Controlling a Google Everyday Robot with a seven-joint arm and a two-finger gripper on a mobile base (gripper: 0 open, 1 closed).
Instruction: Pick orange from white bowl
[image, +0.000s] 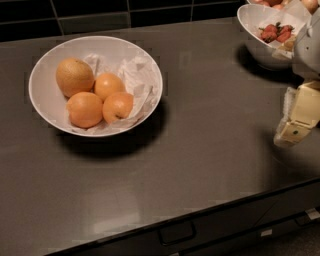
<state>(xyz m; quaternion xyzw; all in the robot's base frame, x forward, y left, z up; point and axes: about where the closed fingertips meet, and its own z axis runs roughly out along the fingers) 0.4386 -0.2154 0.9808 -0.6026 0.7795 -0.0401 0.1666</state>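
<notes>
The orange (75, 76), the largest and dullest of the fruits with rough tan-yellow skin, lies at the back left inside the white bowl (44, 92). The bowl is wide, shallow and lined with crumpled white paper. Three smaller, brighter oranges (102, 100) lie against it in the bowl. My gripper (296, 121) hangs at the right edge of the view above the dark counter, far to the right of the bowl and apart from it. It holds nothing that I can see.
A second white bowl (262, 50) with red strawberries stands at the back right, just behind the gripper. The dark counter (200, 135) ends at a front edge with a drawer handle (177, 232) below. A black tiled wall runs along the back.
</notes>
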